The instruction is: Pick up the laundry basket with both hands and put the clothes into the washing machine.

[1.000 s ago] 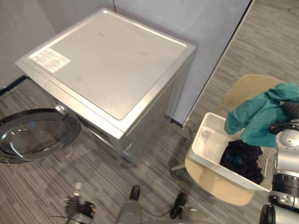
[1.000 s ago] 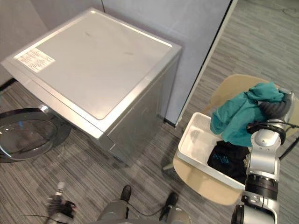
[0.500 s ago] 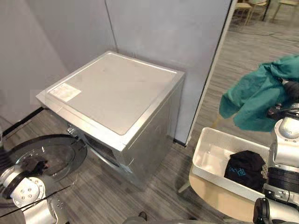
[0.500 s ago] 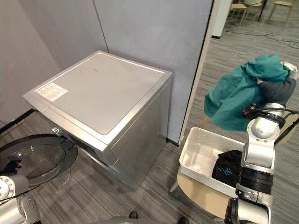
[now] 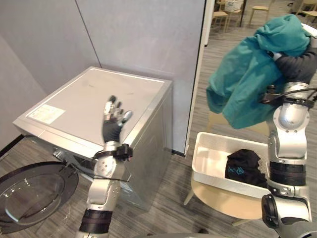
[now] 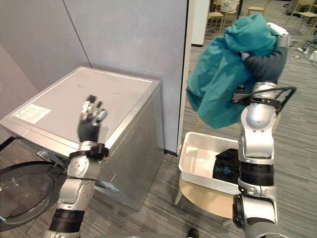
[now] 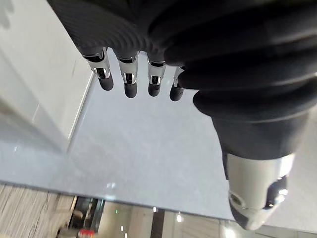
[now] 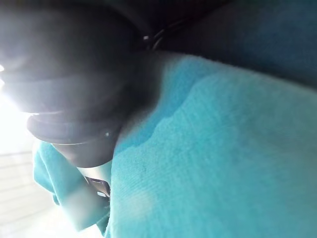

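Grey partition walls (image 5: 138, 34) stand behind the silver washing machine (image 5: 94, 99), its round door (image 5: 34, 191) open low on your left. Your left hand (image 5: 113, 124) is raised before the machine's top, fingers straight and apart. Your right hand (image 5: 295, 64) is up high, draped in a teal garment (image 5: 242, 84); its fingers grip the cloth. The white laundry basket (image 5: 208, 158) sits on a beige chair (image 5: 223, 201), a black garment (image 5: 242, 166) inside.
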